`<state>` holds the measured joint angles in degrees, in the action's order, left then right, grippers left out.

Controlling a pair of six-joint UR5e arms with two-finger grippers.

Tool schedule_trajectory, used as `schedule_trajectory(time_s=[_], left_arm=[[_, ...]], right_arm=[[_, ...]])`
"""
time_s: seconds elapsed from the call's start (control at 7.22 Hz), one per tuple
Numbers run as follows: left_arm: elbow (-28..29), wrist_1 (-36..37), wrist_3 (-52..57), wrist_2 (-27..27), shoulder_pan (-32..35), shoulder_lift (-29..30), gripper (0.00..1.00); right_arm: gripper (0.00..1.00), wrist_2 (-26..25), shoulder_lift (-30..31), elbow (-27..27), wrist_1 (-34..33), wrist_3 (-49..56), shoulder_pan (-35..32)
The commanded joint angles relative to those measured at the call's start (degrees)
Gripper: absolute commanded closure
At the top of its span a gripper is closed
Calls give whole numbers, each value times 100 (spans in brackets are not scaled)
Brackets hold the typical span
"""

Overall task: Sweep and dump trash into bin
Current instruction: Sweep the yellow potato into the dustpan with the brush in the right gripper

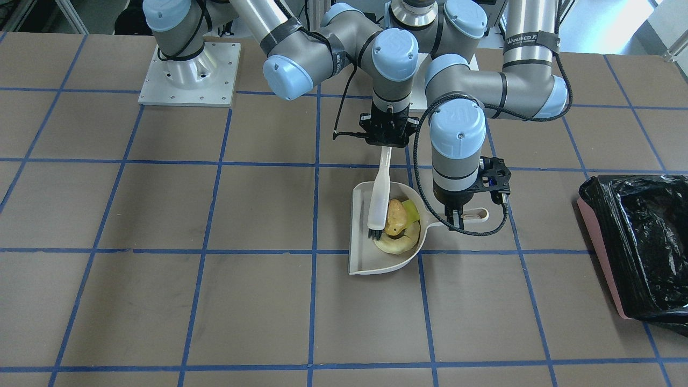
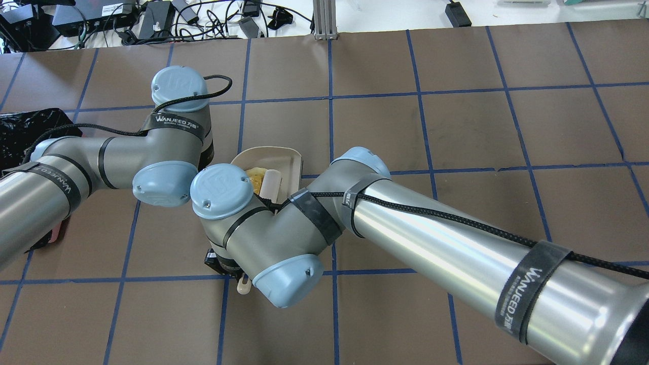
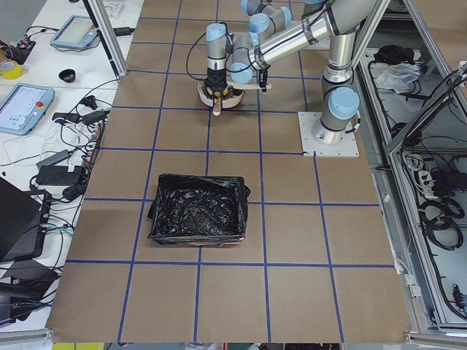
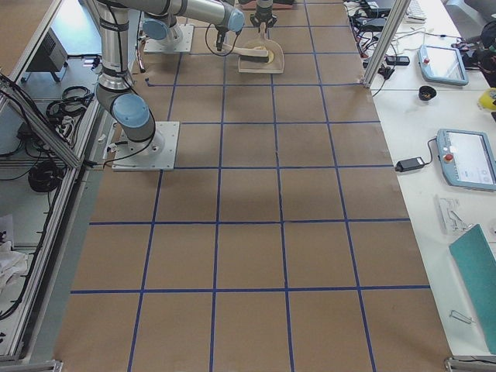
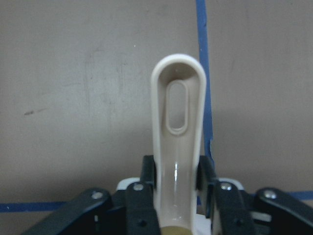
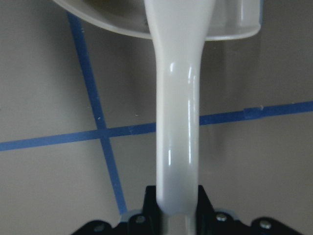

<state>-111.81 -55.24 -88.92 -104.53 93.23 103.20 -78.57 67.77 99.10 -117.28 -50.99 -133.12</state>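
Note:
The beige dustpan is held up above the table with all three trash scraps in it: the amber lump, the yellow wedge and the cream crescent. My left gripper is shut on the dustpan handle. My right gripper is shut on the brush, whose handle shows in the right wrist view. The dark bristles rest inside the pan beside the lump. The bin, pink with a black bag, stands apart on my left.
The bin also shows in the exterior left view, open side up, about two grid squares from the dustpan. The right arm's base plate sits at the back. Both arms crowd over the pan in the overhead view.

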Motion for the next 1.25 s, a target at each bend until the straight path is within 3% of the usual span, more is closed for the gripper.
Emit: schedule_trajectory(time_s=[0.0,0.69,1.11], left_arm=[[37,-30,392,441,37,-10,100],[28,-57,938,916,20,34,100],[89,-83,1490,1013,-654,-106,100]], right_arm=[[100,-499,348,4,896,501,154],[100,-641,1008,-66,1627,958,453],[100,-887,1720,-5,2726,2292,1418]])
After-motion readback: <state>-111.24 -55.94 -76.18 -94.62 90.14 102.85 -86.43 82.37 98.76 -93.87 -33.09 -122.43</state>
